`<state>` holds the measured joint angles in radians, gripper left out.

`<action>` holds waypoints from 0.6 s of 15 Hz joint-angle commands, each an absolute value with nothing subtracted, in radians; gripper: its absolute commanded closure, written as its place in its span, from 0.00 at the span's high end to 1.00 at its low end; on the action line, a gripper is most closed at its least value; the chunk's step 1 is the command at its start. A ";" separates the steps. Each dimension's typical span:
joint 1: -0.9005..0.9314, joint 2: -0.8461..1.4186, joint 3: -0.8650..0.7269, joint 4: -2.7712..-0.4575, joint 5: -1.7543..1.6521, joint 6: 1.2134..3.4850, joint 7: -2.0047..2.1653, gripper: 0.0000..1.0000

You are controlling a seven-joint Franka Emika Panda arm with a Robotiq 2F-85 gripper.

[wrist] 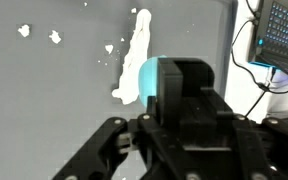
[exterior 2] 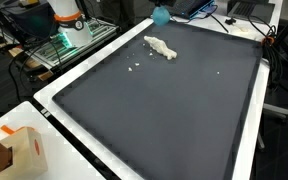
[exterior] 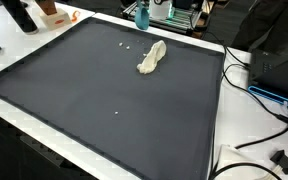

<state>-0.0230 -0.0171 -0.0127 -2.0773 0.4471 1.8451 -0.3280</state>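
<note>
A pale, crumpled, elongated lump (exterior: 152,57) (exterior 2: 162,47) lies on the dark mat (exterior: 104,100) (exterior 2: 174,110) toward its far side. In the wrist view the lump (wrist: 134,50) stretches upward just beyond my gripper. My gripper (wrist: 169,88) fills the lower half of that view, and its fingers appear shut on a light blue object (wrist: 146,78). In both exterior views the blue object (exterior: 141,16) (exterior 2: 161,15) hangs at the back edge of the mat, a little behind the lump. Small white crumbs (wrist: 54,37) (exterior: 124,45) (exterior 2: 134,67) are scattered beside the lump.
A white table border (exterior 2: 54,105) frames the mat. An orange and white box (exterior 2: 24,150) sits at one corner. Cables (exterior: 254,95) trail off the side by a dark case (exterior: 284,70). A laptop (wrist: 284,35) stands beyond the mat's edge. A rack of equipment (exterior 2: 64,40) flanks the table.
</note>
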 commanded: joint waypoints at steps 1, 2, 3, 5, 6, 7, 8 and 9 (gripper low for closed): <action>-0.004 -0.093 0.004 -2.131 0.329 1.915 -0.197 0.25; -0.001 -0.101 0.008 -2.134 0.299 1.925 -0.169 0.25; 0.004 -0.111 0.014 -2.138 0.267 1.942 -0.140 0.25; 0.012 -0.128 0.025 -2.145 0.217 1.966 -0.110 0.25; 0.016 -0.137 0.031 -2.148 0.190 1.977 -0.094 0.25; 0.020 -0.143 0.036 -2.149 0.168 1.980 -0.078 0.25; 0.023 -0.148 0.041 -2.148 0.140 1.984 -0.060 0.25; 0.025 -0.150 0.046 -2.143 0.109 1.977 -0.041 0.25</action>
